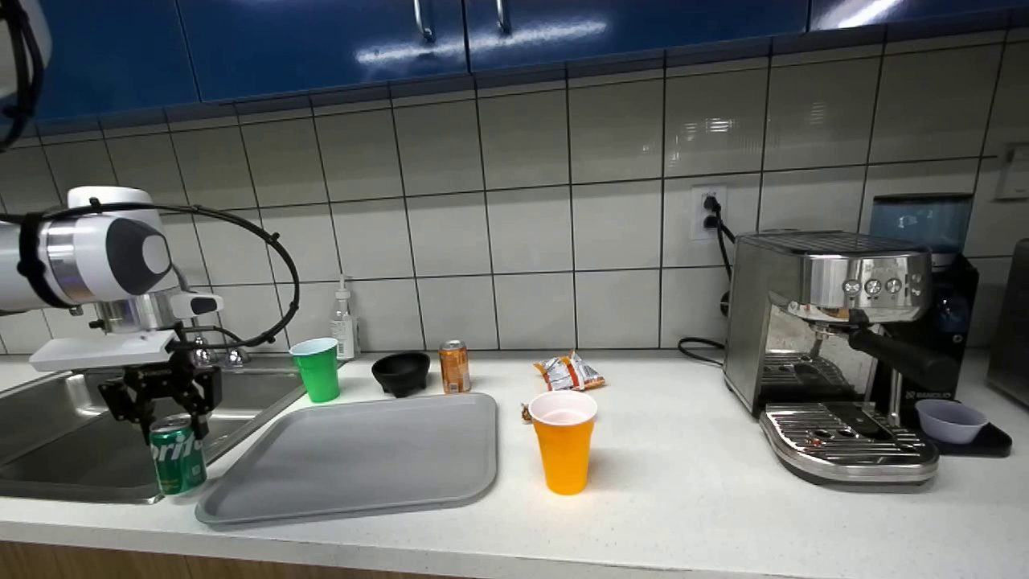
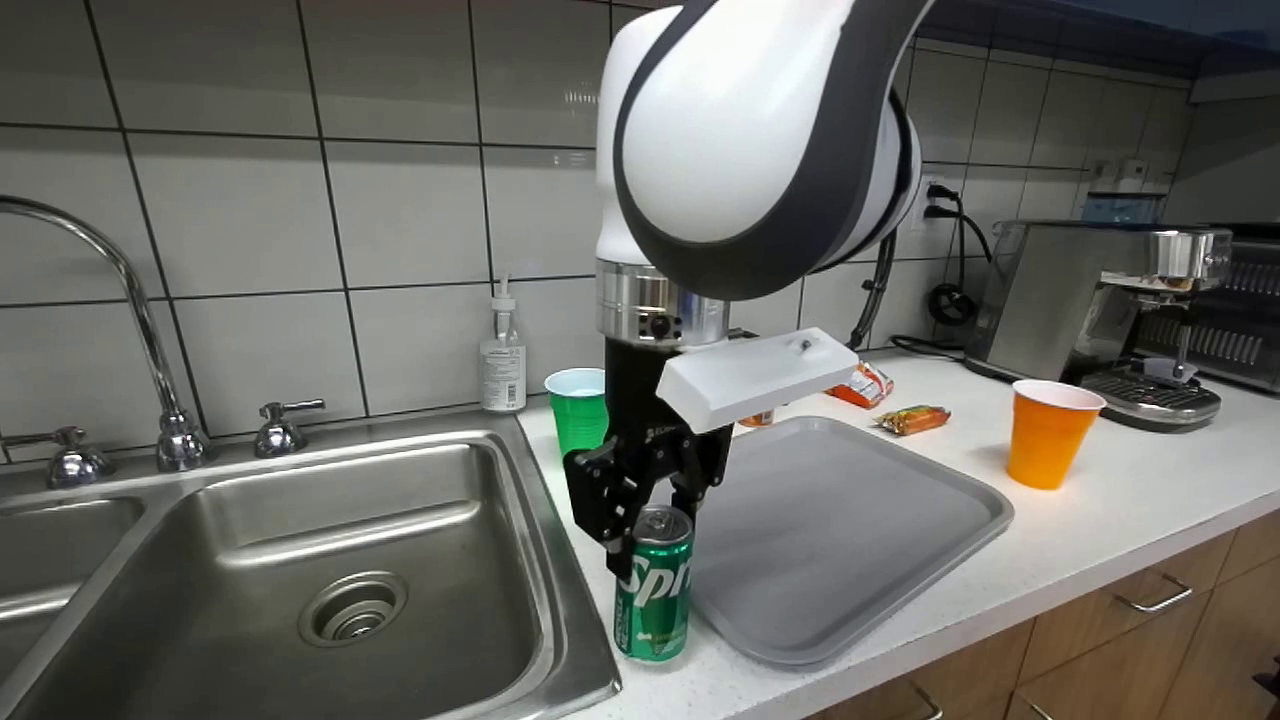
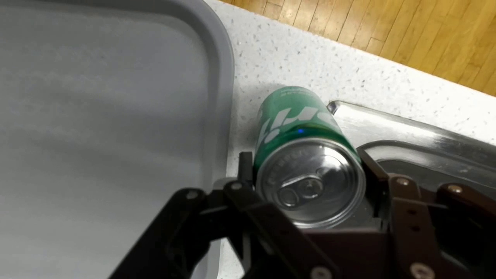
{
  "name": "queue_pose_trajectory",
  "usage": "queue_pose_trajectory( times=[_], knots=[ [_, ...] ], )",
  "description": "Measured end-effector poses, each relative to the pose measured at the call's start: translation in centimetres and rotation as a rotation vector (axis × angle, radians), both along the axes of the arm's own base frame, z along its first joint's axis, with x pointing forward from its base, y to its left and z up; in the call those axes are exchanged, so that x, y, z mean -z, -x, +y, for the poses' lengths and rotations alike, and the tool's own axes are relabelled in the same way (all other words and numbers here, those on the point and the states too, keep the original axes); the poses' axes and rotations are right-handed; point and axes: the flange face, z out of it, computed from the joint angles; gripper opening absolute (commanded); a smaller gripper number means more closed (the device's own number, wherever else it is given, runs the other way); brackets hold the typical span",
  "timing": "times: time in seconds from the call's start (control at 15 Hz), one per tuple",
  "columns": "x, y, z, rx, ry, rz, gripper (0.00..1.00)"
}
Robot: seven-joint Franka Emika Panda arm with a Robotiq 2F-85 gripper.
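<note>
Held the green can [image 2: 657,595] snug in the gripper [image 3: 308,166], body below at six o'clock in both exterior views.
Seemed to stand upright on the white counter [image 3: 271,46], long way up and down. Pinched near the top by two black fingers [image 3: 245,164], touching at about nine and three o'clock in the wrist view. Could not tell how tight. Ran from lid to bottom toward nearly twelve o'clock there. Sat just beside the gray tray [image 3: 112,128] at nine o'clock, with a strip of counter between, and just beside the sink [image 3: 407,130] at about three o'clock.
</note>
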Motion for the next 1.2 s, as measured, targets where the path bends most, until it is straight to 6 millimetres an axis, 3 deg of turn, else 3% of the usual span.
queue_pose_trajectory(
  times=[0.4,0.47,0.53,0.6,1.2],
  knots=[
    [0.8,-0.4,0.4,-0.005,0.001,0.01,0.39],
    [0.9,-0.5,0.4,-0.004,0.001,0.01,0.7],
    [0.9,-0.6,0.4,-0.004,0.001,0.01,0.9],
    [0.9,-0.6,0.4,-0.003,0.001,0.01,0.97],
    [-0.2,-1.7,0.7,0.003,-0.013,-0.015,1.0]
  ],
)
